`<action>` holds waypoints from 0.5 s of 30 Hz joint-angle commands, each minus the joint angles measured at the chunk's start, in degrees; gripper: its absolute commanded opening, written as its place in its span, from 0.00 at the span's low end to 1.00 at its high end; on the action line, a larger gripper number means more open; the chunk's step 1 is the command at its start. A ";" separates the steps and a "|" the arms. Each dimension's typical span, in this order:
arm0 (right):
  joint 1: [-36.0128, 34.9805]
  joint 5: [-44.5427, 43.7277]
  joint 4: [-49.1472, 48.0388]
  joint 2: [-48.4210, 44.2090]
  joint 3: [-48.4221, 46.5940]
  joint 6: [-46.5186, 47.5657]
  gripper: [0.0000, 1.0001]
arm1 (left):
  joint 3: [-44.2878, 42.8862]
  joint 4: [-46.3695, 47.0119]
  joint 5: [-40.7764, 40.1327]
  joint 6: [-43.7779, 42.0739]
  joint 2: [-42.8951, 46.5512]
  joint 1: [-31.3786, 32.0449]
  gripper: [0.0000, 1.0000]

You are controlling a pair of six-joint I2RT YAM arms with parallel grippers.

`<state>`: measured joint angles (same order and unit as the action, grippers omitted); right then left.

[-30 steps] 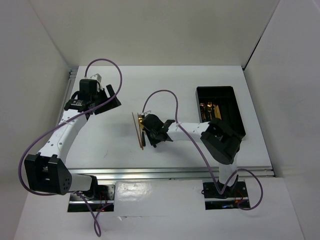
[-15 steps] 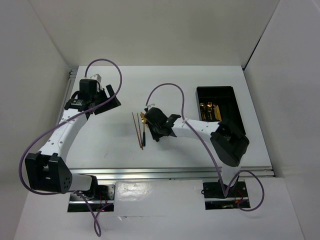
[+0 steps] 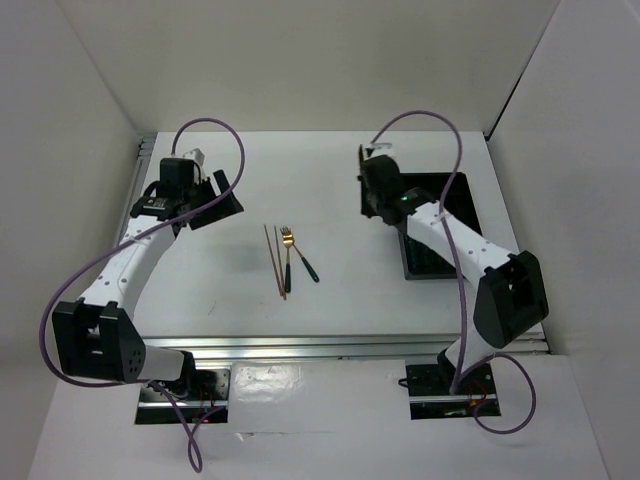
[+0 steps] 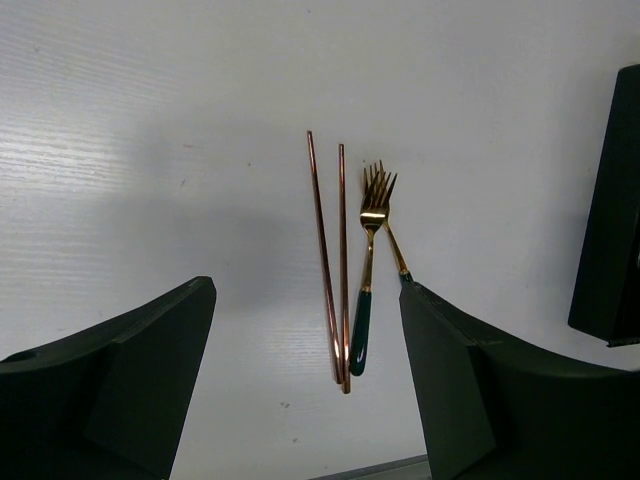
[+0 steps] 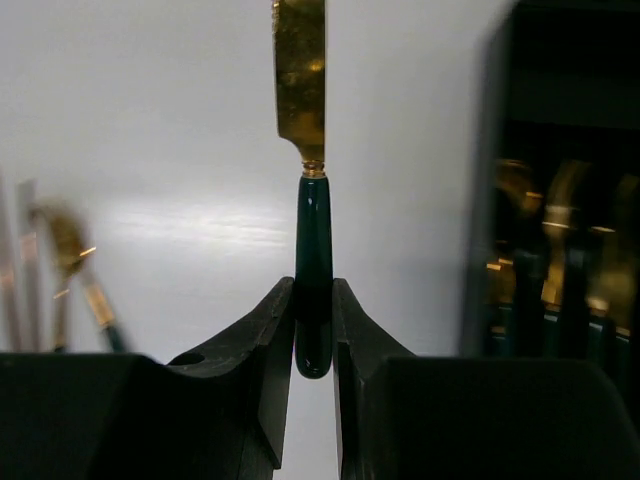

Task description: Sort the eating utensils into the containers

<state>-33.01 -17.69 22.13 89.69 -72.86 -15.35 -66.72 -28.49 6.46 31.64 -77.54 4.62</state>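
My right gripper [image 5: 313, 320] is shut on the dark teal handle of a gold-headed utensil [image 5: 313, 225], held above the table just left of the black tray [image 5: 500, 150]. In the top view the right gripper [image 3: 383, 208] is at the left edge of the tray [image 3: 475, 240]. Gold utensils [image 5: 545, 250] lie in the tray. Two copper-coloured chopsticks [image 3: 275, 262], a gold fork [image 3: 287, 252] and one more teal-handled utensil [image 3: 307, 266] lie mid-table. My left gripper [image 3: 224, 200] is open and empty, above and left of them. Its wrist view shows the chopsticks [image 4: 329, 270] and the fork [image 4: 366, 270].
White walls close in the table on the left, back and right. A metal rail [image 3: 340, 345] runs along the near edge. A corner of the tray [image 4: 610, 200] shows at the right of the left wrist view.
My right arm has lifted a teal-handled utensil from the group mid-table and swung it right and back to the tray's left edge. The left arm has not moved.
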 commanded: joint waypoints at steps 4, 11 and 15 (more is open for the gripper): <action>13.75 0.38 3.36 -2.41 4.82 7.43 0.04 | -2.62 1.24 0.23 -1.49 -3.14 -0.32 0.89; 17.10 -2.87 11.51 1.79 3.95 10.35 0.01 | -4.20 0.02 -0.31 -2.01 -5.86 -0.32 0.89; 19.48 -7.26 15.13 2.51 3.95 8.51 0.00 | -4.82 -0.51 -0.31 -2.54 -7.10 -0.32 0.89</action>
<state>-15.31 -20.45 32.69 91.48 -67.33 -6.52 -69.08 -28.77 6.39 31.18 -84.16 4.62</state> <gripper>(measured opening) 0.248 0.889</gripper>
